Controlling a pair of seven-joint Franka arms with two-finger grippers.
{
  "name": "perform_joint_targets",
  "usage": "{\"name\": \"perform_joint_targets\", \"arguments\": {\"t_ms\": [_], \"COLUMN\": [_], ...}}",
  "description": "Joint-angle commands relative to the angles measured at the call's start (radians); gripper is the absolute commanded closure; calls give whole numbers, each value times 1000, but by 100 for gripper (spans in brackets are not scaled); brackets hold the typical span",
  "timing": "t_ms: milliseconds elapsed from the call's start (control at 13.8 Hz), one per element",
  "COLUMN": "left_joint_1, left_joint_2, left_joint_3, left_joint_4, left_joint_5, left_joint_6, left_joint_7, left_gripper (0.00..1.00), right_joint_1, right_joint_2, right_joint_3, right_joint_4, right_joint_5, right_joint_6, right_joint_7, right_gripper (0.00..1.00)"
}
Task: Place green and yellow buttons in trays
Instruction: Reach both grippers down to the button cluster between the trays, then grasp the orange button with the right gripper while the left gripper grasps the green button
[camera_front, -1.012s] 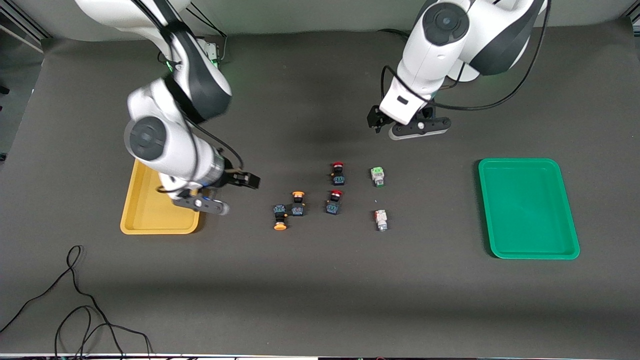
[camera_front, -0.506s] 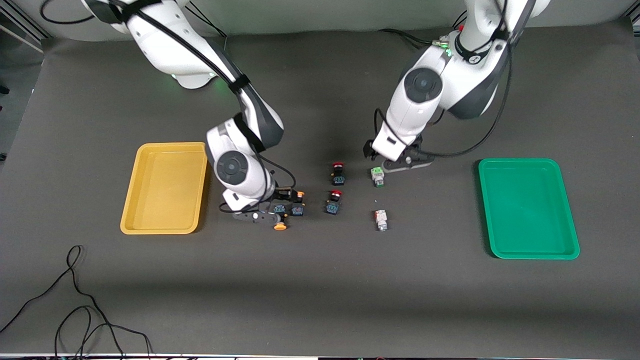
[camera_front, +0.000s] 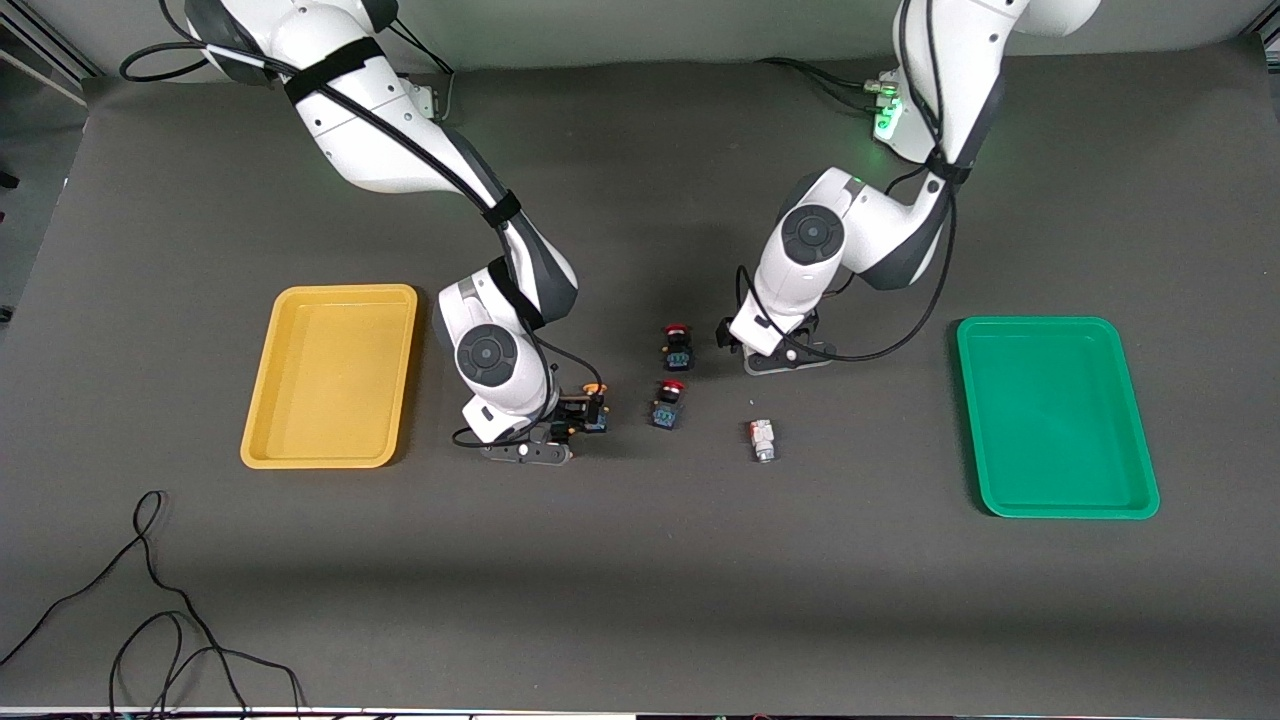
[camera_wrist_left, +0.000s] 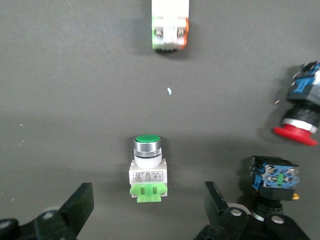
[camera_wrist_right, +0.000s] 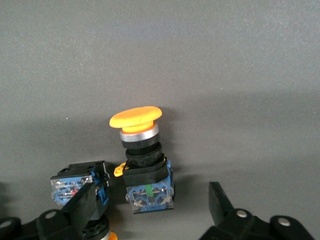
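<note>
left pincer (camera_wrist_left: 145, 212) spread wide, straddling green-capped white plastic button (camera_wrist_left: 147, 167) lying on dark counter (camera_front: 640, 560), toward green plastic tray (camera_front: 1057, 415) | right pincer (camera_wrist_right: 150, 215) parted around orange-yellow-capped black-blue button (camera_wrist_right: 142, 160), second such button (camera_wrist_right: 80, 187) beneath one finger | advice: centre each body before clamping, avoid catching the neighbour | yellow plastic tray (camera_front: 330, 375) empty
</note>
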Motion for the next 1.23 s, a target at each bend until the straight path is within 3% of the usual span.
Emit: {"name": "perform_joint_targets", "arguments": {"t_ms": [0,361,434,506,578,651,723,867,1012,1084,1157], "left_joint_1": [-19,-17,-16,-16,-20,-23,-32,-58,-57,-52,-49], "left_joint_2": [32,79,81,81,81,81,79,79,75,70,66], "left_joint_3": [13,25,25,25,24,22,22,22,22,22,24], "left_joint_4": [-5,-5,-5,-5,-6,-6,-11,-12,-12,-12,-12], "left_joint_5": [22,54,62,62,62,62,62,62,62,62,62], "left_joint_6": [53,90,92,93,95,95,96,98,95,95,90], "left_joint_7": [-17,-17,-17,-17,-19,-20,-22,-43,-48,-46,-46], "left_gripper": [2,2,2,4,6,11,18,41,72,82,87], "right_joint_1": [-5,-7,-7,-7,-7,-7,-7,-10,-23,-39,-55], "right_joint_2": [12,28,32,38,41,43,40,25,-20,-62,-108], "right_joint_3": [-4,-6,-6,-6,-6,-6,-6,-6,-7,-7,-7], "right_joint_4": [10,10,9,9,10,10,9,10,9,10,10], "right_joint_5": [-11,-11,-12,-12,-12,-12,-9,-9,-6,-6,-3], "right_joint_6": [22,44,55,58,59,59,58,49,14,-54,-135], "right_joint_7": [-24,-24,-24,-24,-25,-24,-11,-10,-13,-20,-21], "right_gripper": [1,2,9,19,41,82,100,100,100,100,100]}}
